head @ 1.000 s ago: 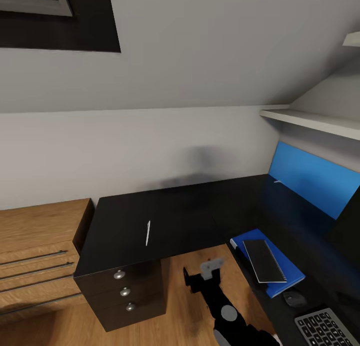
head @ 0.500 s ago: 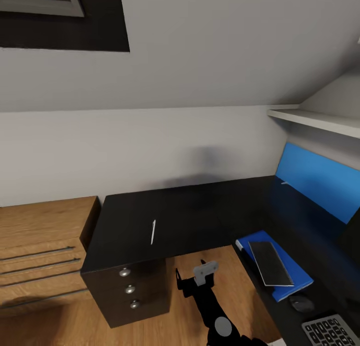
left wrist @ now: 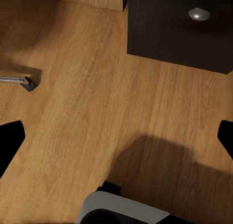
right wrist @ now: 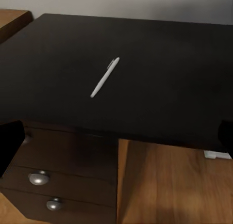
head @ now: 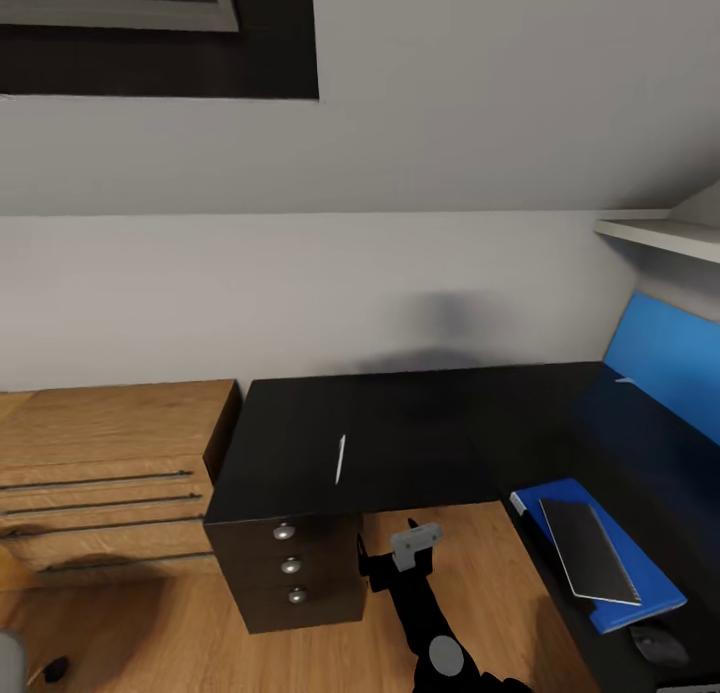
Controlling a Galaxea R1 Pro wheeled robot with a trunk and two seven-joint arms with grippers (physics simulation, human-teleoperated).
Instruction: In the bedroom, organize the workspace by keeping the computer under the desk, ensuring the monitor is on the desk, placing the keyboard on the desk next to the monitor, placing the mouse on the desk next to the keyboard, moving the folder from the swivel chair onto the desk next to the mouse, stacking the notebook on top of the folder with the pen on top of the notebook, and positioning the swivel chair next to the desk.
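Note:
A thin white pen (head: 340,460) (right wrist: 105,77) lies alone on the left wing of the black desk (head: 420,423). On the right wing a dark notebook (head: 590,551) rests on the blue folder (head: 640,598), with the black mouse (head: 655,645) just in front of them. My right gripper (head: 395,571) (right wrist: 116,139) hangs open and empty over the floor, in front of the desk edge and short of the pen. The left gripper (left wrist: 116,139) is open over the wooden floor, holding nothing.
A black drawer unit (head: 290,568) with round knobs stands under the desk's left end, and a wooden dresser (head: 110,473) is left of it. A blue panel (head: 665,358) backs the desk at right under a shelf (head: 660,238). A chair leg with caster (left wrist: 24,82) lies on the floor.
The camera has turned left, so desk, pen and folder sit further right in the picture and the keyboard has slid out of view. The right gripper stays open in front of the desk.

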